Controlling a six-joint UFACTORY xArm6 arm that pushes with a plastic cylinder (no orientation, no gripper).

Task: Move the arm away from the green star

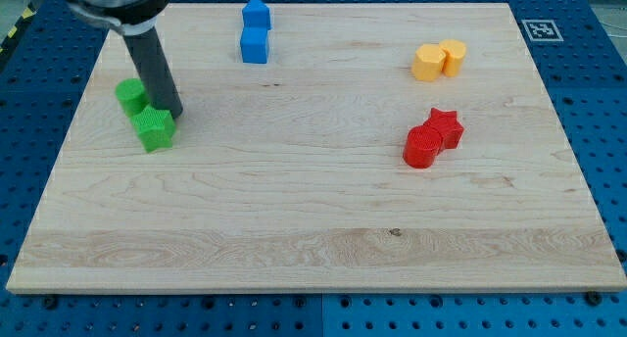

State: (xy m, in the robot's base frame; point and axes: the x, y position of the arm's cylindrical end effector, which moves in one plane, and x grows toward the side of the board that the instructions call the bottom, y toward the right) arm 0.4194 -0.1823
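Observation:
The green star [154,128] lies at the view's left on the wooden board [313,210]. A second green block [130,94], rounded in shape, sits just above and left of it, touching or nearly touching. My tip [172,113] rests on the board right at the star's upper right edge, beside both green blocks. The dark rod rises from there toward the view's top left.
Two blue blocks [255,31] stand together at the top centre. Two yellow blocks [438,60] sit at the top right. A red star [446,126] and a red round block [422,147] touch at the right of centre. A marker tag [538,29] sits at the top right corner.

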